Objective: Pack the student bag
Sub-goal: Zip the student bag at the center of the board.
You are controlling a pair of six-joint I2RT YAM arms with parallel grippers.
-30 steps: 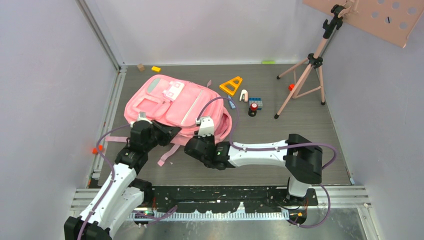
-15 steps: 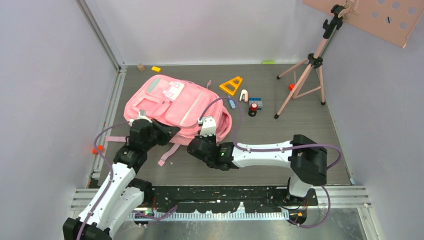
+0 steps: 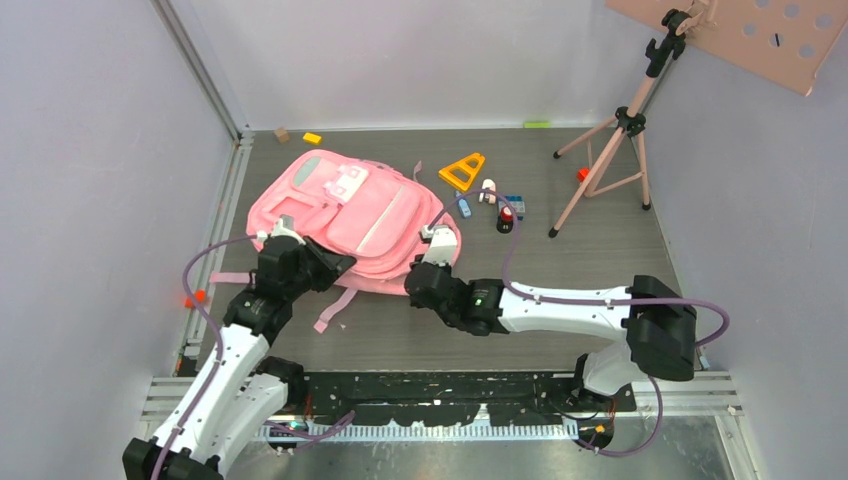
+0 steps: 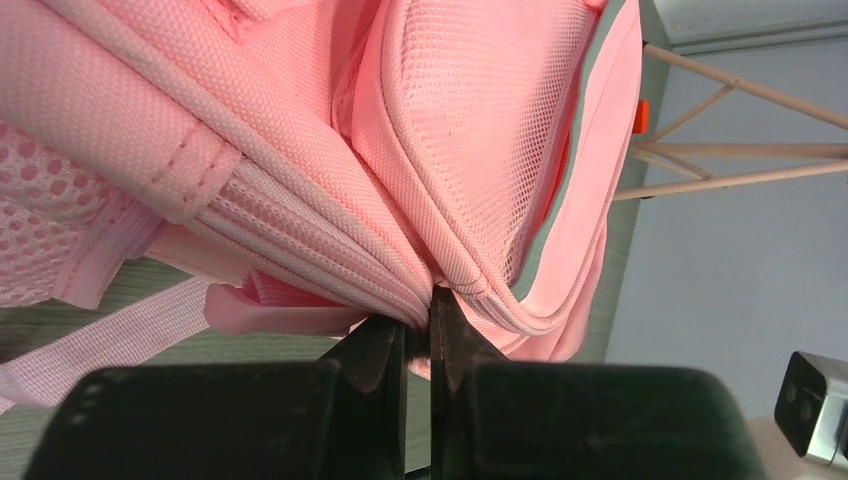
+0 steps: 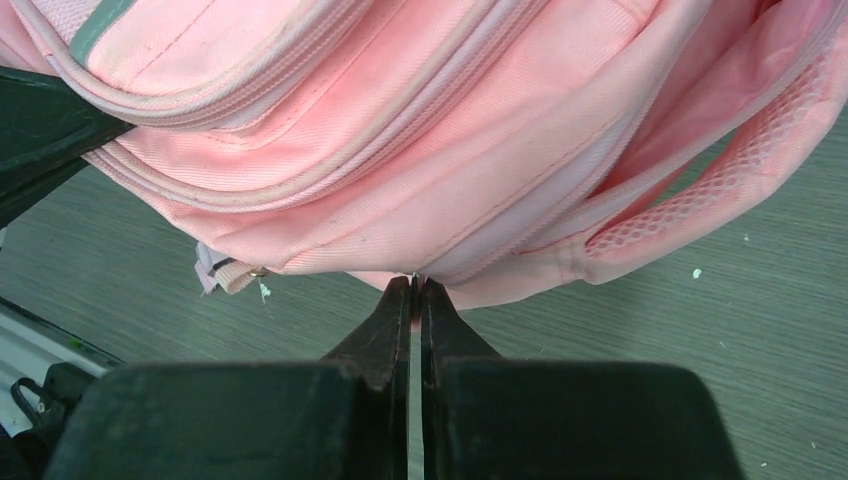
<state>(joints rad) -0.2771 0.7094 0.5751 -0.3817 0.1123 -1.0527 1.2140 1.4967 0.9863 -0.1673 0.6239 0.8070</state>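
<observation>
Starting at the left, the left pincer (image 4: 428, 312) is closed on a seam at the near-left edge of the bag (image 3: 340, 215), with pink fabric nipped between its tips. The bag lies flat on the worktop (image 3: 600, 250), left of centre, with its front pockets up and its straps trailing toward the arms. The right pincer (image 5: 414, 288) is fully closed, its tips touching the seam at the bag's near-right edge. Whether a zip tab or fabric is caught there cannot be told. Further right, apart from the bag, lie an orange triangle (image 3: 462, 170) and a few small items, then a tripod (image 3: 610, 150).

Handling: the bag looks soft, light and slack. Expect it to sag and fold wherever it is lifted, and to slide when a zip is pulled. Take hold at stitched seams, strap roots or zip tabs. One pincer should anchor the fabric while the other works the opening. Mesh panels may snag.
</observation>
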